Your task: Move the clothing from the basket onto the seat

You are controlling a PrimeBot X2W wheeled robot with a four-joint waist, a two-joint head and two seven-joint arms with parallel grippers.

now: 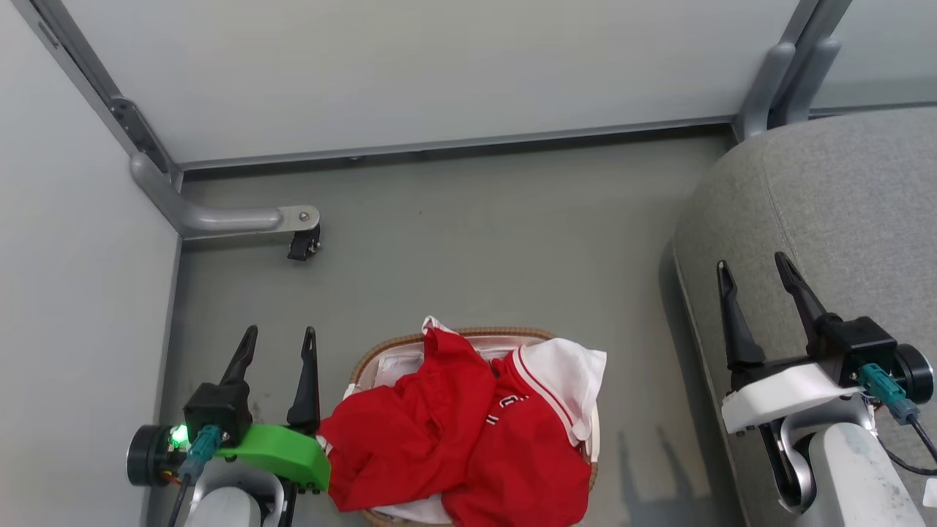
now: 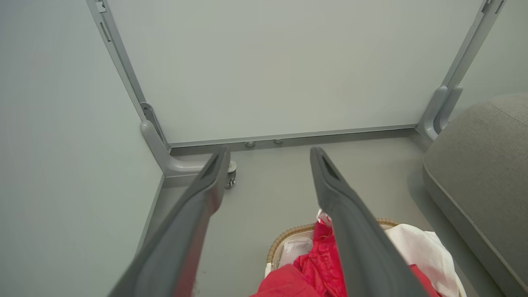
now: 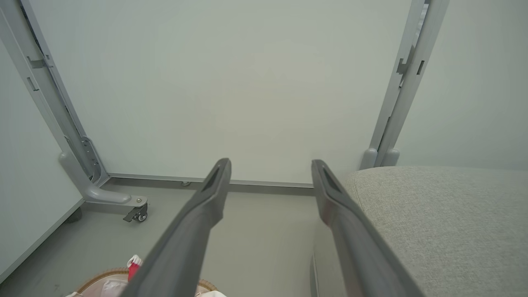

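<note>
Red clothing (image 1: pixel 454 432) with white striped trim and a white panel lies heaped in the basket (image 1: pixel 381 353), spilling over its brown woven rim at the bottom centre of the head view. My left gripper (image 1: pixel 280 344) stands open just left of the basket, nothing between its fingers. The grey seat (image 1: pixel 827 212) fills the right side. My right gripper (image 1: pixel 754 269) hangs open over the seat's left edge, empty. In the left wrist view, the clothing (image 2: pixel 317 268) and basket rim (image 2: pixel 284 237) show between and below the open fingers (image 2: pixel 350 231). The right wrist view has the seat (image 3: pixel 445 222) at right.
Pale partition panels enclose the grey floor behind and to the left. A grey panel foot with a black caster (image 1: pixel 304 245) juts onto the floor at the back left. A grey post (image 1: pixel 776 80) stands at the seat's far corner.
</note>
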